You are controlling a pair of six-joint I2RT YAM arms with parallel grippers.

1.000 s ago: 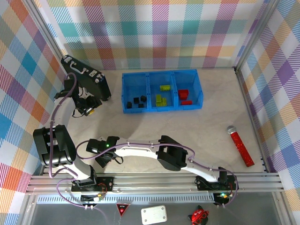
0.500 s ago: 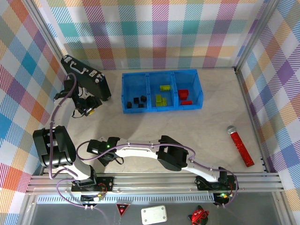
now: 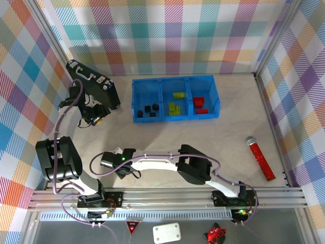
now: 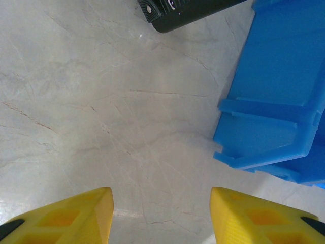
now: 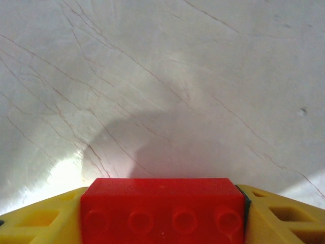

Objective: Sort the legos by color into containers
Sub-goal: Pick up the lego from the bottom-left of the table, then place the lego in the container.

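Observation:
A red lego [image 5: 162, 211] with a row of studs sits clamped between the yellow fingers of my right gripper [image 5: 162, 203], just above the bare table. From above, the right gripper [image 3: 106, 163] reaches far left near the front edge. The blue tray [image 3: 175, 80] stands at the back, holding black legos [image 3: 151, 110] in its left compartment, lime green legos [image 3: 174, 107] in the middle and red legos [image 3: 198, 101] on the right. My left gripper [image 3: 94, 117] hangs open left of the tray; its fingers [image 4: 76, 218] frame empty table beside the tray's corner [image 4: 269, 137].
A black case [image 3: 94, 84] with silver latches lies at the back left, its edge [image 4: 183, 10] just ahead of the left gripper. A red glittery stick [image 3: 260, 158] rests at the right. Plaid walls close in the back and sides.
My right arm has shifted slightly to the right and its gripper has closed on the red lego. The left arm has not moved.

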